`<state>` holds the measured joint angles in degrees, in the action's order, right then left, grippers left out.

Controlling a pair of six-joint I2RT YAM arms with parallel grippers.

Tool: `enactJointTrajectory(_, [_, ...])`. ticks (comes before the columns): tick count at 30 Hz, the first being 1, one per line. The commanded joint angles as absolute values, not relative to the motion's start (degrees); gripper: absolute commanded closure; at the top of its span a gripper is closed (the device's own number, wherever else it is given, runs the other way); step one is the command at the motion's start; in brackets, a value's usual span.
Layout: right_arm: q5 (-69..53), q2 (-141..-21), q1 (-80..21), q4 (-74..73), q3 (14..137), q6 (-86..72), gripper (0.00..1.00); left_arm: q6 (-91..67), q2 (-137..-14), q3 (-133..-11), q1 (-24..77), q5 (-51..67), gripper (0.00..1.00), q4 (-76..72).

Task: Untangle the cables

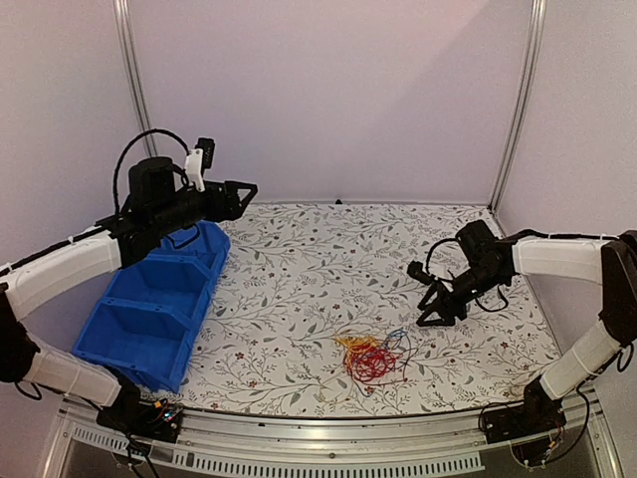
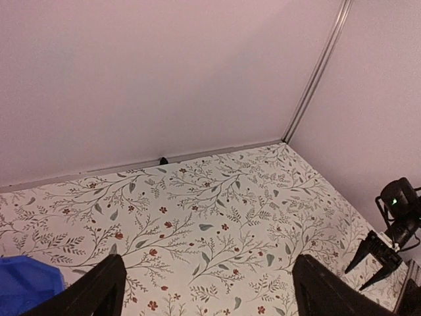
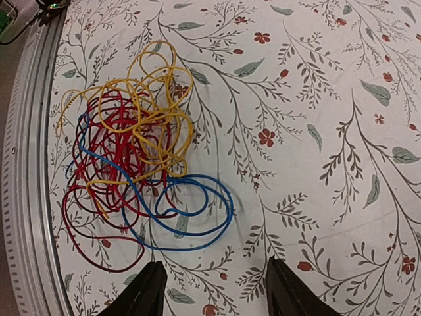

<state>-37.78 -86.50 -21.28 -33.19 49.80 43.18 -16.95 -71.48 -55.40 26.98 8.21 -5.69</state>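
The cables (image 1: 373,357) lie as one tangled clump of red, yellow and blue wire on the flowered table cover, near the front edge and right of centre. In the right wrist view the cables (image 3: 131,151) fill the left half, with blue loops nearest the fingers. My right gripper (image 1: 430,314) hovers just right of and behind the clump. It is open (image 3: 216,263) with nothing between its fingers. My left gripper (image 1: 251,188) is raised at the back left over the bin, far from the cables. Its fingers stand wide apart and empty (image 2: 208,258).
A blue bin (image 1: 149,309) with compartments sits along the table's left side; its corner (image 2: 26,280) shows in the left wrist view. White walls close the back and both sides. A metal rail (image 1: 328,433) runs along the front edge, close to the clump.
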Motion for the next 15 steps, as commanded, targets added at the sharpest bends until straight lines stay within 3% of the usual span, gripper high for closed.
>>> enactJointTrajectory(1, [-34.39,-88.41,-25.19,-34.00,50.32,44.47,0.45,-15.23,-79.96,-62.64,31.79,15.48,0.21,-9.30])
enactJointTrajectory(5, [-34.83,-86.41,-26.72,-33.78,51.44,44.28,0.47,-12.45,-87.98,-65.13,40.24,18.96,0.39,-2.78])
enactJointTrajectory(10, [-30.32,-85.12,-32.11,-32.86,52.73,46.28,0.49,-15.98,-95.12,-60.55,49.13,17.79,0.44,-3.30])
enactJointTrajectory(15, [-27.28,-86.77,-37.15,-34.80,55.89,49.60,0.49,-28.33,-97.74,-53.28,50.92,18.30,0.46,-12.48])
